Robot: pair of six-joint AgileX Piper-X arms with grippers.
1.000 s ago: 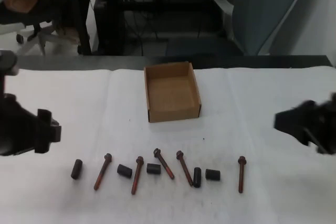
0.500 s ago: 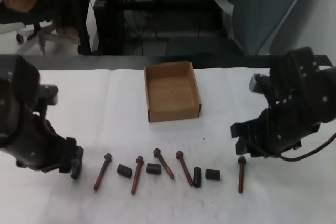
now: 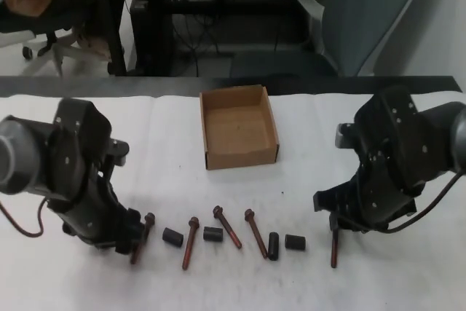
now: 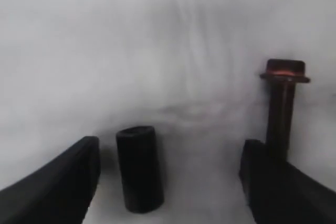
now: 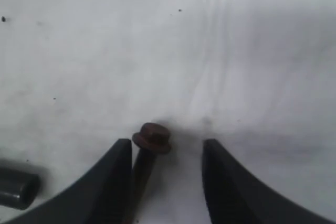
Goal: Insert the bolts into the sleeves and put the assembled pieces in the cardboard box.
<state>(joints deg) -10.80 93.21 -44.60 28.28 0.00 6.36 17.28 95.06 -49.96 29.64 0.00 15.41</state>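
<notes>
The left end effector (image 4: pixel 170 182) hangs low over the desk (image 3: pixel 175 136) with its fingers spread wide. The leftmost sleeve (image 4: pixel 139 169) lies between them, nearer one finger than the other, its long axis running roughly along the fingers rather than across the gap; the leftmost bolt (image 4: pixel 281 114) lies about parallel to it, just beside the other finger, its lower shank hidden behind that finger. The right end effector (image 5: pixel 167 150) is likewise spread and empty, over the rightmost bolt (image 5: pixel 151 137); the head sits in the gap, off-centre, and the shank runs back close along one finger, so whether the two touch is hard to make out. In my judgement each arm is nearest its own piece, and a closing pinch would meet each piece across its width. In the high view both arms partly cover their targets; the cardboard box (image 3: pixel 242 156) stands empty, well apart from both end effectors, toward the far side of the desk.
</notes>
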